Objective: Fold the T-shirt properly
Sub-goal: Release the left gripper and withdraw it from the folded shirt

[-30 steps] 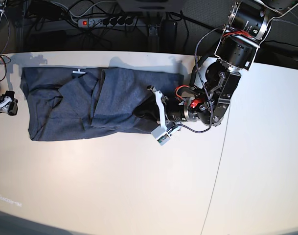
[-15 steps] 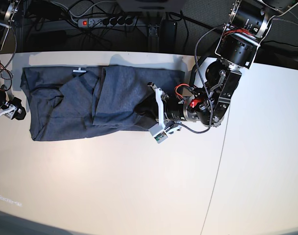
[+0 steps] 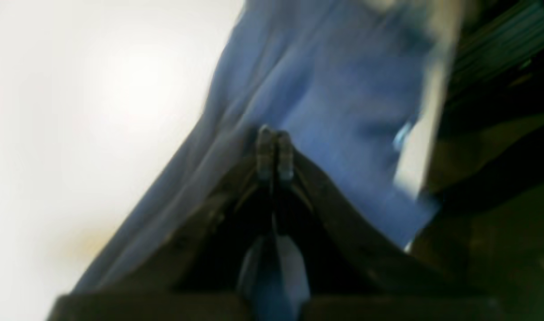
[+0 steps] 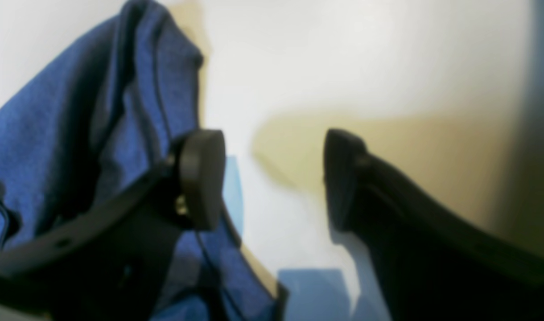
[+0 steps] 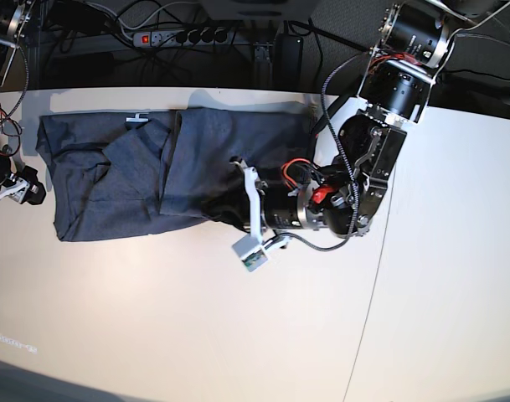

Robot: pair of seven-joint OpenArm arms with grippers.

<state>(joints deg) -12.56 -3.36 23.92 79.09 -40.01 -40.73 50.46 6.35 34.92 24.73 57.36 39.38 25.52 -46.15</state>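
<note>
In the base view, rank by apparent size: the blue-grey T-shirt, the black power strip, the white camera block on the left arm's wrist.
1. Blue-grey cotton T-shirt
2. Black power strip
3. White camera block, slightly smaller, but it sits nearer the camera, so that ranking is unsure.

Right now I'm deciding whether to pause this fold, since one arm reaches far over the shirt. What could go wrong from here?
The left gripper is shut on the T-shirt and raised well above the table, so dragging may bunch the fold instead of laying it flat. The right gripper hangs open beside the far edge, holding nothing, so that end could slide on the table.
</note>
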